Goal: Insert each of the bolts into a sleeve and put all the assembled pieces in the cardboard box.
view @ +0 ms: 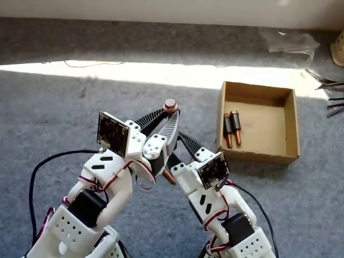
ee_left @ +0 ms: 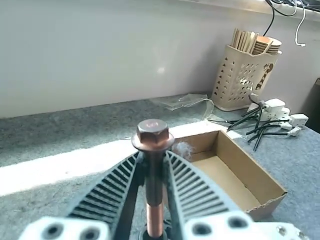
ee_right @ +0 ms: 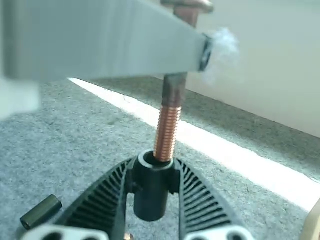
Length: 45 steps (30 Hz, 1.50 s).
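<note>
My left pincer (ee_left: 153,159) is clamped on a copper bolt (ee_left: 152,136), its head just past my fingertips, above the middle of the grey table (view: 54,107). My right pincer (ee_right: 150,167) grips a black sleeve (ee_right: 149,195), and the bolt's threaded tip sits in the sleeve's mouth. Toward the table's right edge lies the cardboard box (view: 258,156), with two assembled pieces (view: 232,129) side by side near its left wall. A spare sleeve (ee_right: 41,211) lies on the table.

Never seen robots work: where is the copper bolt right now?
In the high view, the bolt sits clamped in the left gripper, left of the cardboard box; its threaded tip enters the black sleeve held by the right gripper.
</note>
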Available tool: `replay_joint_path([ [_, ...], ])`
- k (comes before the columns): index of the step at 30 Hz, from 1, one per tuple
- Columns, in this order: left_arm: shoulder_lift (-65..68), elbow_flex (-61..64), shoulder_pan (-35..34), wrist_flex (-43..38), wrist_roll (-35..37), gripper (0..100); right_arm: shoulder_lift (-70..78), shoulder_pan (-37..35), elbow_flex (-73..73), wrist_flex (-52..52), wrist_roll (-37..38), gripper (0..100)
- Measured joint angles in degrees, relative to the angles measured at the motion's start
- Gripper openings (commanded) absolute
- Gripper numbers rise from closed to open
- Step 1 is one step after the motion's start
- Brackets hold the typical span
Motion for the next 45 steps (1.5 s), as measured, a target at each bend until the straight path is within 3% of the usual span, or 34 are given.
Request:
replay_joint_path([
  [7, -2.5, 0.0, 0.0, 2.9, 0.0, 1, -0.1, -0.1, 0.0, 0.0, 0.0, 0.4],
  [45, -5.5, 9.8, 0.5, 2.8, -2.0, 1, 0.0, 0.1, 0.0, 0.0, -0.1, 0.4],
])
